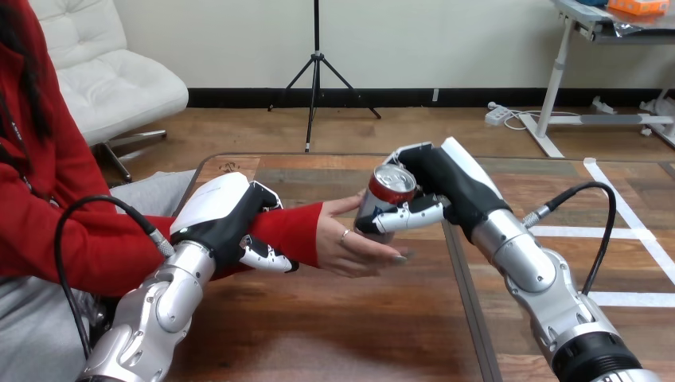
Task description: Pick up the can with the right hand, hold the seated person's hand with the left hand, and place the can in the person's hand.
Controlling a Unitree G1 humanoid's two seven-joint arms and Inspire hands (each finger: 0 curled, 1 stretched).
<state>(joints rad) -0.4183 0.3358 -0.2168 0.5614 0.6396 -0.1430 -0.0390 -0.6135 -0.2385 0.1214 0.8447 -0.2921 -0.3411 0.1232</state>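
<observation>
**While a forearm [290,231] is clasped, a can [388,193] hovers**

Left hand [227,223] curls round the person's red-sleeved forearm. Above the person's hand [354,245], the tilted can sits gripped in the right hand's [458,187] curled fingers, its base hidden.

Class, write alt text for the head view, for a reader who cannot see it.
The robot's right hand holds a tilted can against the open palm of the person's hand, above a wooden table. Its left hand is curled round the person's red-sleeved forearm.
</observation>
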